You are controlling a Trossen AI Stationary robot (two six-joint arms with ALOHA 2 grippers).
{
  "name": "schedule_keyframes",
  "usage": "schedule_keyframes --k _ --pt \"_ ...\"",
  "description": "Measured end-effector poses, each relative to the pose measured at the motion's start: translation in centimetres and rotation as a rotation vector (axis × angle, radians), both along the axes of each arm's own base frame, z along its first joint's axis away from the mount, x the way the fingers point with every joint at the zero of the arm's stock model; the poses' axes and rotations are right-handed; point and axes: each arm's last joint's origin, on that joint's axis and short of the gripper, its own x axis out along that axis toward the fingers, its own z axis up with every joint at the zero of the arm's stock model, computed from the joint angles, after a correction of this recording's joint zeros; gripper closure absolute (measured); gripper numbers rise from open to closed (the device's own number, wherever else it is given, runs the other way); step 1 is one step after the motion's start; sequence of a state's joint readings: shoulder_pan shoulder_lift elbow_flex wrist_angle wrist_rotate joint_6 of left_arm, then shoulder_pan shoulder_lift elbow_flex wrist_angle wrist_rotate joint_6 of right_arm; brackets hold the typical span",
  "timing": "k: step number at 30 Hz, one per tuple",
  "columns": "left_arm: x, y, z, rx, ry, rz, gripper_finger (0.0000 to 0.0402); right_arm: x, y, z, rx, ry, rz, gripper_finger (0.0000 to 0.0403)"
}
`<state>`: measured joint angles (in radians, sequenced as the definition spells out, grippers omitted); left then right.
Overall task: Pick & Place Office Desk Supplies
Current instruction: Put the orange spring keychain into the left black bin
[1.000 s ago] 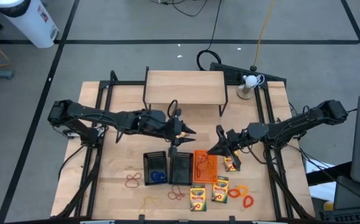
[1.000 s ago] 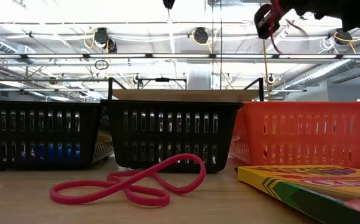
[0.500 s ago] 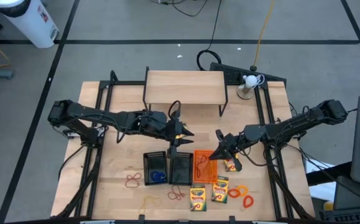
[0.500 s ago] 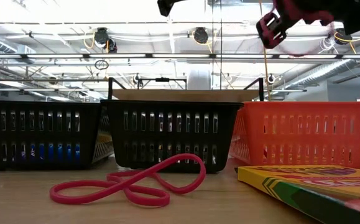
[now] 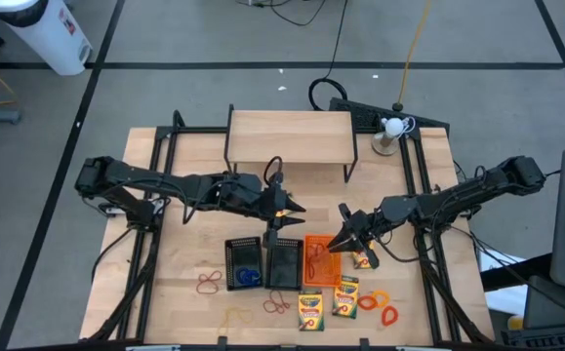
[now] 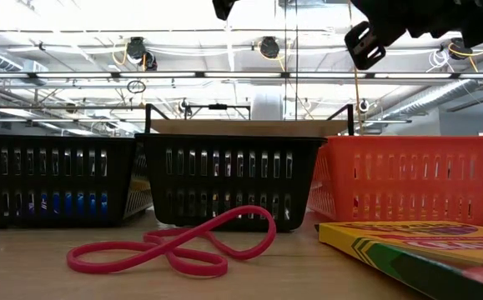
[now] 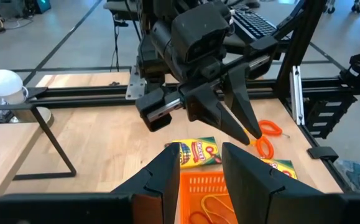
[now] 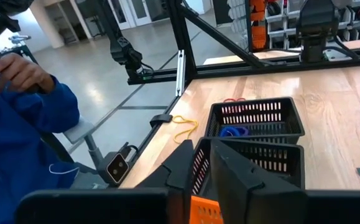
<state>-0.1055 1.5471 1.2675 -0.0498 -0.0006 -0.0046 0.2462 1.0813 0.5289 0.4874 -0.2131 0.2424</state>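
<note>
Bands lie inside the orange tray [image 5: 322, 261], blue ones in the outer black tray [image 5: 244, 263].

Overhead and table-level cameras share the orange tray [image 5: 322, 259], seen again past each wrist camera's fingers [image 7: 167, 177].

Even overhead light is falling on the pale wooden table top [image 5: 189, 258], casting only soft, short shadows. In the low view, bright ceiling fixtures are washing out the background, while the nearest yellow-and-green crayon box [image 6: 416, 250] is sitting slightly out of focus. In both wrist views the near dark fingers are blurring.
</note>
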Motion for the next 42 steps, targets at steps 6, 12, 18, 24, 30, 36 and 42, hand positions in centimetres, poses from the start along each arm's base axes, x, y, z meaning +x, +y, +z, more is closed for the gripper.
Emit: schedule_keyframes --k 6,12,18,24,30,36,42 --pt "0.0 0.0 0.0 0.002 -0.002 0.000 0.0279 0.0 0.0 -0.1 -0.015 -0.001 0.001 0.0319" --pt "0.0 0.0 0.0 0.001 -0.002 0.000 0.0279 0.0 0.0 -0.1 -0.070 -0.027 0.009 0.0300" --pt "0.0 0.0 0.0 0.001 0.004 0.000 0.0279 -0.7 -0.3 0.3 -0.075 -0.015 0.005 0.0298" --pt "0.0 0.0 -0.1 0.001 0.007 0.000 0.0279 -2.8 -0.9 1.8 -0.071 -0.023 -0.029 0.0305" --pt "0.0 0.0 -0.1 0.000 0.007 -0.001 0.0279 -4.8 -0.5 2.7 -0.068 -0.032 -0.026 0.0309" --pt "0.0 -0.1 -0.1 -0.024 0.012 0.006 0.0279 -5.6 1.3 1.7 0.032 0.134 0.044 0.0309" --pt "-0.1 -0.1 -0.3 -0.048 0.043 0.016 0.0279 -6.5 3.5 -0.8 0.053 0.391 -0.064 0.0310"
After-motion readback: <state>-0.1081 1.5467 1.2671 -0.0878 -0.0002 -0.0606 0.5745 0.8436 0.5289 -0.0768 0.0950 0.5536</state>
